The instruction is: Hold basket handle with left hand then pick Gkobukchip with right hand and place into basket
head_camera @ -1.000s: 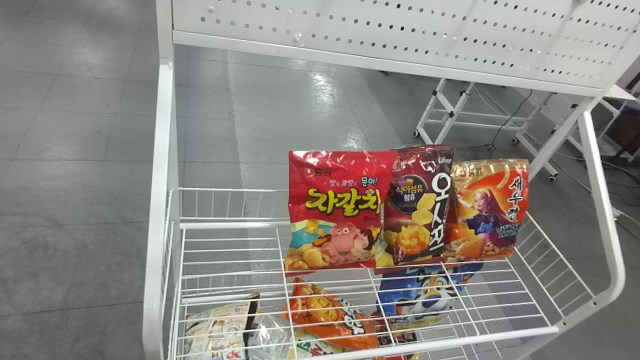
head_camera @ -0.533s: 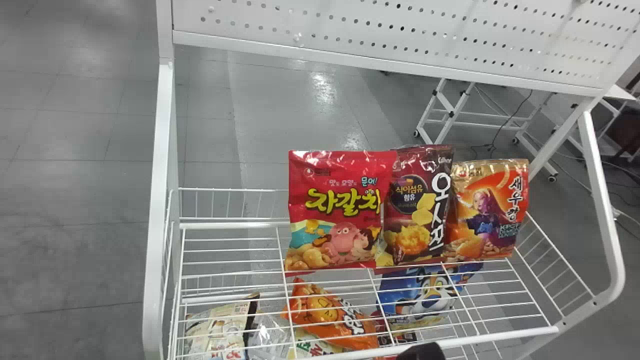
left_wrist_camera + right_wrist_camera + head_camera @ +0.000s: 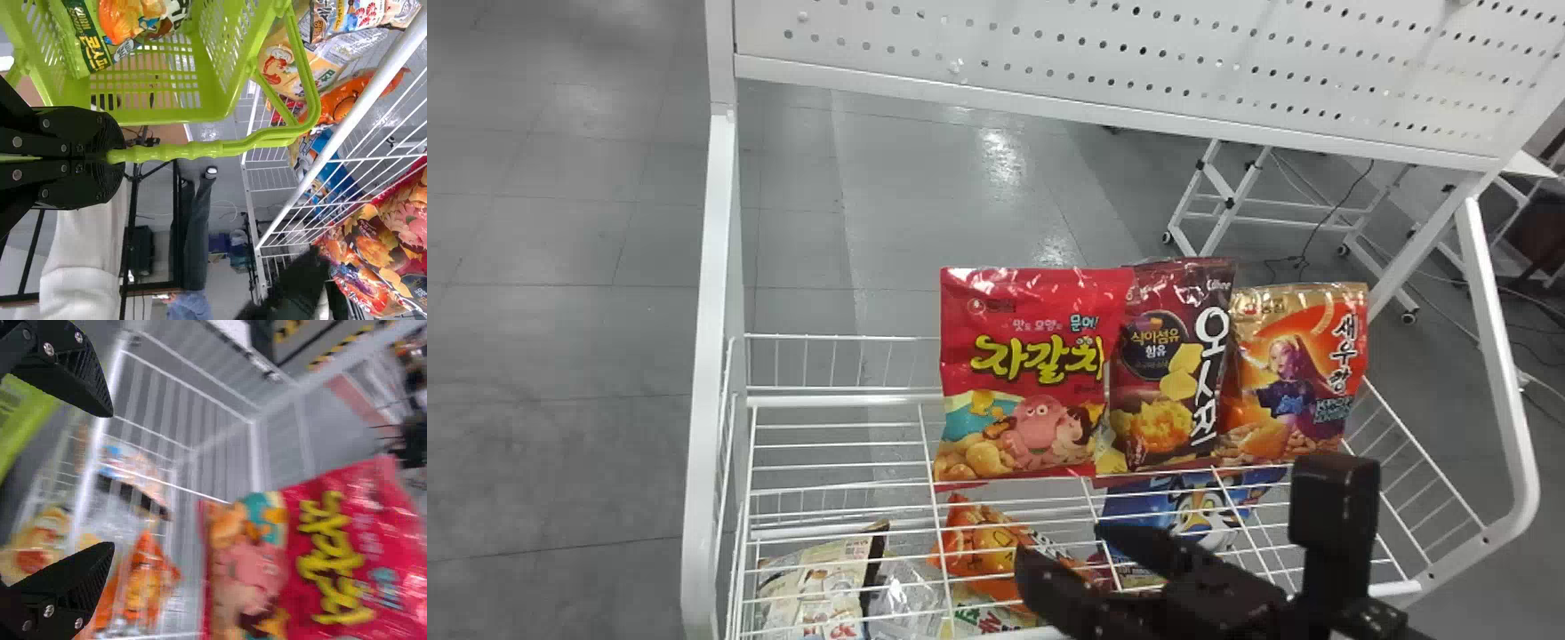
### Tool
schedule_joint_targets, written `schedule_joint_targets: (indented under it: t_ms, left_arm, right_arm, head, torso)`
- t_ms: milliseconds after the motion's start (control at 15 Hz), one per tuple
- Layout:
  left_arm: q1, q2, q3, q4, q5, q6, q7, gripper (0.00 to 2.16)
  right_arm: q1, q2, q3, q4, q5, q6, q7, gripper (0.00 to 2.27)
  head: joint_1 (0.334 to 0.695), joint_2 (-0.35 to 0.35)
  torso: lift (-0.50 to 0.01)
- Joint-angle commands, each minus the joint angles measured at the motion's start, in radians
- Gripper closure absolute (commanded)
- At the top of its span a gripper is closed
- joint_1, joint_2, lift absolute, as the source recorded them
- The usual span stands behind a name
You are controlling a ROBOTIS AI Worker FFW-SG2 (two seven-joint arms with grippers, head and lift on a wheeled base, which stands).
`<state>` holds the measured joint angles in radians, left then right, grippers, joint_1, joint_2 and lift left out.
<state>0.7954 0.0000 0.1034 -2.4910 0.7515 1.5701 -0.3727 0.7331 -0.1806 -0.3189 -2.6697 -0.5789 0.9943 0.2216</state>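
Gripping green basket handle [image 3: 200, 150] with left gripper [image 3: 117, 157]; holding right gripper [image 3: 1065, 547] spread open, at six o'clock from red octopus snack bag [image 3: 1027, 373] in head view.

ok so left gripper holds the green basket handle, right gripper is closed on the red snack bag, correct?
Second part's off: the right wrist view shows the right gripper open, short of the red snack bag. Left gripper holding the green basket handle checks out.
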Motion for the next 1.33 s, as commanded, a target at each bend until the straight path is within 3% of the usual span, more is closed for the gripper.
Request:
schedule_joint_targets:
  t_ms: [0, 133, 333, 667, 1267]
  left_arm:
    - [-0.005, -0.003, -0.001, 0.009, -0.001, 0.001, 0.0, 2.14]
    - [-0.019, -0.003, -0.004, 0.023, -0.001, 0.001, 0.0, 2.14]
    - [-0.041, -0.003, -0.008, 0.044, -0.003, 0.001, -0.002, 2.14]
    - [-0.065, -0.003, -0.016, 0.061, -0.003, 0.001, -0.008, 2.14]
    - [-0.071, -0.003, -0.01, 0.077, -0.001, 0.001, -0.038, 2.14]
  right_arm:
    - [0.0, 0.004, 0.009, 0.057, 0.013, -0.21, 0.007, 0.13]
    - [0.002, 0.018, 0.046, 0.108, 0.05, -0.366, 0.035, 0.13]
    - [0.009, 0.027, 0.175, 0.186, 0.2, -0.605, 0.028, 0.13]
    - [0.035, 0.03, 0.302, 0.314, 0.356, -0.943, -0.113, 0.13]
    - [0.055, 0.033, 0.307, 0.41, 0.372, -1.069, -0.153, 0.13]
  head:
    - [0.695, -0.35]
    - [0.695, -0.35]
    - [0.695, -0.35]
    - [0.695, -0.35]
    - [0.695, -0.35]
  torso:
    - [-0.032]
    - [-0.032]
    - [-0.032]
    - [-0.032]
    - [-0.032]
